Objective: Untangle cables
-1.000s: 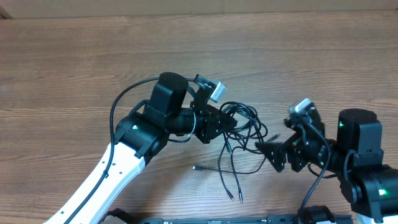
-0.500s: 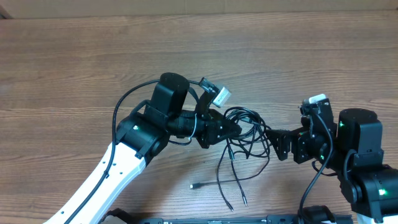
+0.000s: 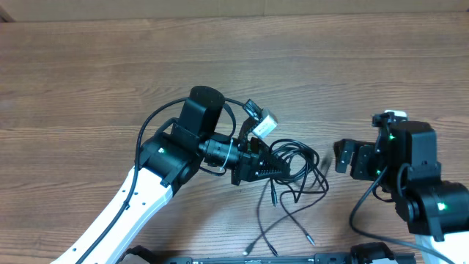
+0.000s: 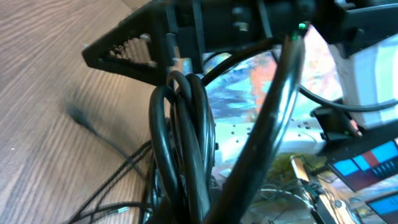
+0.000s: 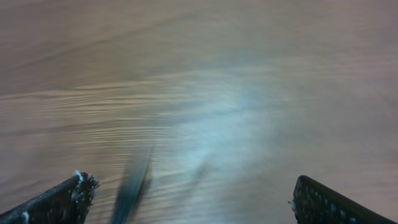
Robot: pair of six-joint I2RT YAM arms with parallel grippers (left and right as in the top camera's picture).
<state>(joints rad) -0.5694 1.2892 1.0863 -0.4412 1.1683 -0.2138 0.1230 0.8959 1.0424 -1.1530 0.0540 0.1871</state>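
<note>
the left claw (image 3: 272, 167) is clamped tight on the tangle of thin black flexible cables (image 4: 183, 149), whose loose plug ends trail over the brown wooden bench (image 3: 88, 81) just beside that claw; the right claw (image 3: 344, 155), apart from it, gapes wide, holding nothing

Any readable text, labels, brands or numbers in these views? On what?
No readable text in any view.
The screens in the background of the left wrist view: coloured blocks, too blurred to read.
The white camera on the left arm: no legible label.
The cables: no tags or print visible.
The right wrist view: motion-blurred, nothing written.
</note>
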